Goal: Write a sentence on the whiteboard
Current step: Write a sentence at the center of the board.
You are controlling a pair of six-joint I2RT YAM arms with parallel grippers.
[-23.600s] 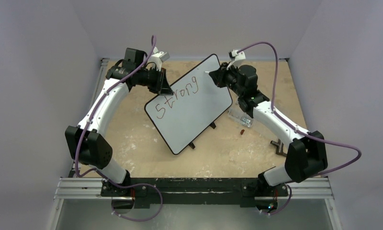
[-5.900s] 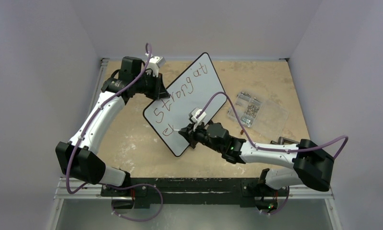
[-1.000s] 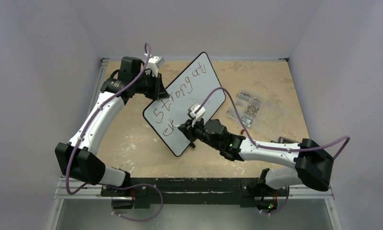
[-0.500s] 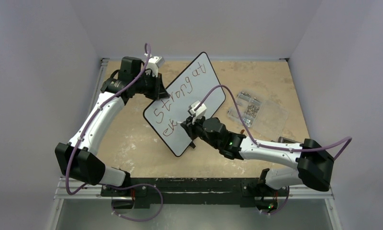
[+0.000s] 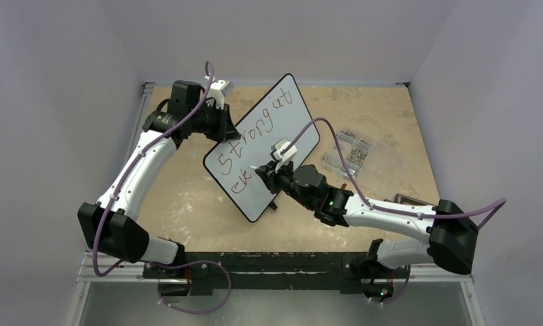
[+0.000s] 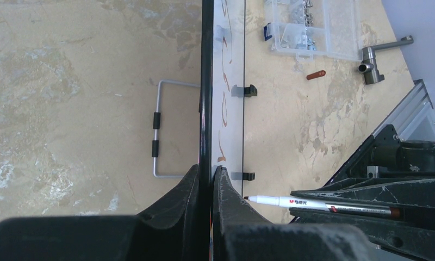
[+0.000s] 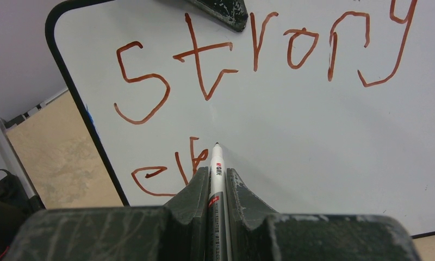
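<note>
The whiteboard (image 5: 286, 146) stands tilted on its feet on the table. The sentence (image 5: 255, 129) reads "Strong at", with "ek" started on a second line (image 7: 166, 174). My left gripper (image 5: 225, 129) is shut on the board's upper left rim, seen edge-on in the left wrist view (image 6: 209, 174). My right gripper (image 5: 265, 175) is shut on a red-and-white marker (image 7: 216, 168). The marker tip sits at the board surface (image 7: 313, 141) just right of "ek". I cannot tell whether it touches. The marker also shows in the left wrist view (image 6: 313, 204).
A clear plastic box of metal bits (image 5: 364, 159) lies right of the board. A small red cap (image 6: 316, 75) and a metal T-shaped part (image 6: 376, 60) lie near it. A wire stand (image 6: 161, 130) lies behind the board.
Since 23.6 s ago "at" and "ek" were added and my right arm came round to the board's lower part. In the last second the marker shifted slightly up in the top view.
</note>
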